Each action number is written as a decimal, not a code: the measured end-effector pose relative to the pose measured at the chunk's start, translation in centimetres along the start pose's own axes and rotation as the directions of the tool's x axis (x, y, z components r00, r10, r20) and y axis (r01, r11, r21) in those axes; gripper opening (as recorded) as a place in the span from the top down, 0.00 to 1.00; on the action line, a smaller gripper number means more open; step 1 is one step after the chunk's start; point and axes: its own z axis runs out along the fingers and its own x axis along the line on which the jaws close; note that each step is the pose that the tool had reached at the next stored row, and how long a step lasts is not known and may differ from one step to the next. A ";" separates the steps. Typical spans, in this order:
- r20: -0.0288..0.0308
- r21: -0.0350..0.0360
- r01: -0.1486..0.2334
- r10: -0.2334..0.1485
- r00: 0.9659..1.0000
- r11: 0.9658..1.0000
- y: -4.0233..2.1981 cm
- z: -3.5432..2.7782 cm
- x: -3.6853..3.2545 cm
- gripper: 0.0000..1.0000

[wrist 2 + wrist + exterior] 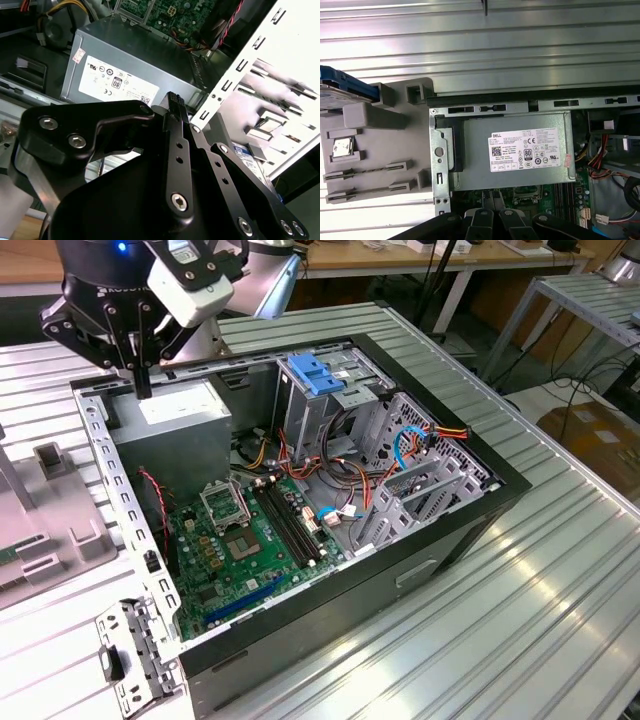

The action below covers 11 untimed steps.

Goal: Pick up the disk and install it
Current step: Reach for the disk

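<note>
Ribbed aluminium table [560,620] bears an open black computer case [450,540]; black gripper [143,390] hangs over its corner, jaws pinched together, empty. Blue-framed silver disk [342,90] sits on grey plastic fixture's [375,145] corner; closed jaws might shove it off.

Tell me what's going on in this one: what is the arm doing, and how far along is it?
A single robot arm is working over an open desktop computer case on a ribbed metal table. Its gripper hangs above the case by the power supply, shut and holding nothing. The disk, in its blue carrier, lies on a grey holder outside the case, apart from the gripper, so it is not yet picked up.
</note>
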 end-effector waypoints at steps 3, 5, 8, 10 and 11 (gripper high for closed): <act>0.000 0.000 0.000 0.000 1.000 1.000 -0.01 0.00 0.06 0.89; 0.000 0.000 0.000 0.000 1.000 1.000 -0.01 0.00 0.11 0.89; 0.000 0.000 0.000 0.000 1.000 1.000 -0.01 0.00 0.17 0.89; 0.000 0.000 0.000 0.000 1.000 1.000 -0.02 0.00 0.25 0.89; 0.000 0.000 0.000 0.000 1.000 1.000 -0.03 -0.01 0.33 0.89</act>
